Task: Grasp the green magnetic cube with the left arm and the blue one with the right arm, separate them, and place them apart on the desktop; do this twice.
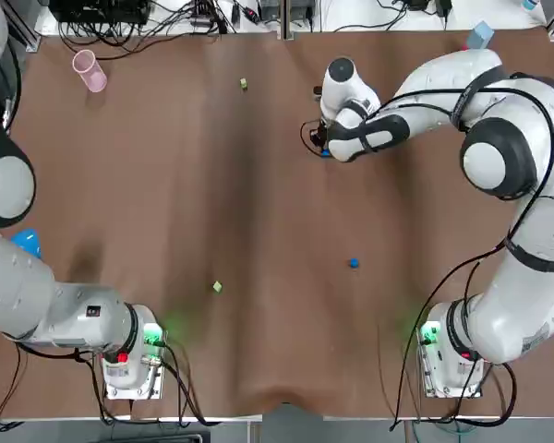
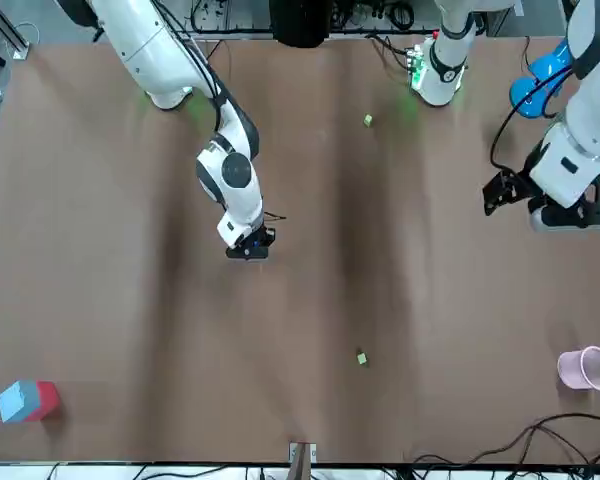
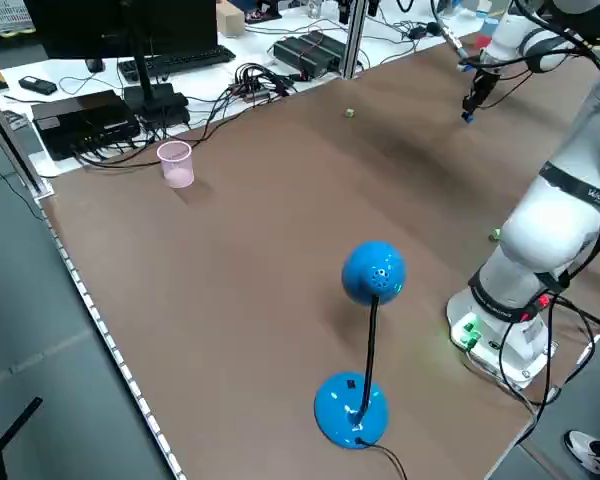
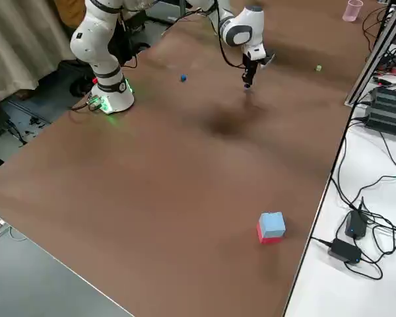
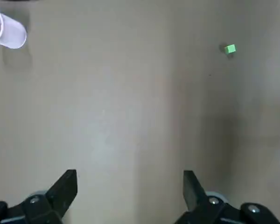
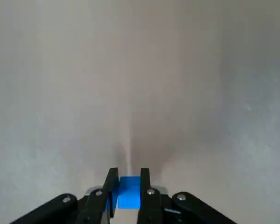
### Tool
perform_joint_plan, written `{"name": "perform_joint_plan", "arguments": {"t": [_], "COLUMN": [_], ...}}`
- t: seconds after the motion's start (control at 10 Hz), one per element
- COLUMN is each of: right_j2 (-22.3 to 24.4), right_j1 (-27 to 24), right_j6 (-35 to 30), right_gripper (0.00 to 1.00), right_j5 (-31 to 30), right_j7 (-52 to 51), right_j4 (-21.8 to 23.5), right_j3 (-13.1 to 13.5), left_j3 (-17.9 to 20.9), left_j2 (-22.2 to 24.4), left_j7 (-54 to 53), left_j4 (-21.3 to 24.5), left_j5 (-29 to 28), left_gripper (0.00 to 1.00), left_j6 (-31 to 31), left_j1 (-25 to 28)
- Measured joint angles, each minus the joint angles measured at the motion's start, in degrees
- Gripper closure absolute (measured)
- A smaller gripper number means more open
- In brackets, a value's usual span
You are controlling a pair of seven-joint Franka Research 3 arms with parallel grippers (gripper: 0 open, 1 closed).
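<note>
My right gripper (image 1: 324, 148) is far out over the middle of the table, pointing down, shut on a blue cube (image 6: 129, 197) held between its fingertips (image 6: 113, 173). A second blue cube (image 1: 354, 263) lies loose on the table, nearer the right arm's base. One green cube (image 1: 244, 84) rests near the far edge and another green cube (image 1: 217, 287) lies close to the left arm's base. My left gripper (image 5: 129, 179) hangs high above the left side, open and holding nothing. From there its wrist camera sees a green cube (image 5: 230, 48) far below.
A pink cup (image 1: 90, 71) lies at the far left corner. A blue ball on a stand (image 3: 372, 272) stands at the table's left edge. A red-and-blue block (image 1: 478, 37) sits at the far right corner. Cables run along the far edge.
</note>
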State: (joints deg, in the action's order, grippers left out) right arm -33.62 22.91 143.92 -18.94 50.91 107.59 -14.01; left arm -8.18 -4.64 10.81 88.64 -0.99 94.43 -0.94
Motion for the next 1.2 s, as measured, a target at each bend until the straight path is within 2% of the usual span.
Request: {"name": "perform_joint_plan", "arguments": {"t": [0.2,0.4,0.6,1.0,1.2], "right_j2": [-0.01,-1.42,-7.17,-21.7,-25.47], "right_j1": [0.05,0.79,4.09,5.4,4.37], "right_j6": [-0.61,-7.68,-13.13,-22.3,-23.2], "right_gripper": [0.78,0.78,0.78,0.78,0.78], "right_j5": [-0.12,-0.14,-0.14,2.31,6.13], "right_j7": [-0.11,-0.36,-0.36,-4.4,-11.74], "right_j4": [-5.51,-14.73,-25.99,-48.48,-54.6], "right_j3": [2.54,4.84,8.3,9.1,10.02], "left_j3": [0.03,0.41,0.49,0.49,0.49], "left_j2": [0.24,1.6,2.76,2.65,2.03], "left_j7": [-0.42,-0.58,-0.59,-0.59,-0.59], "left_j4": [-0.06,-0.11,-0.12,0.02,0.03], "left_j5": [0.0,0.0,0.05,0.11,0.11], "left_gripper": [0.0,0.0,0.0,0.0,0.0], "left_j6": [-1.02,-4.54,-5.01,-4.99,-4.88], "left_j1": [1.7,2.48,2.42,2.54,2.56]}}
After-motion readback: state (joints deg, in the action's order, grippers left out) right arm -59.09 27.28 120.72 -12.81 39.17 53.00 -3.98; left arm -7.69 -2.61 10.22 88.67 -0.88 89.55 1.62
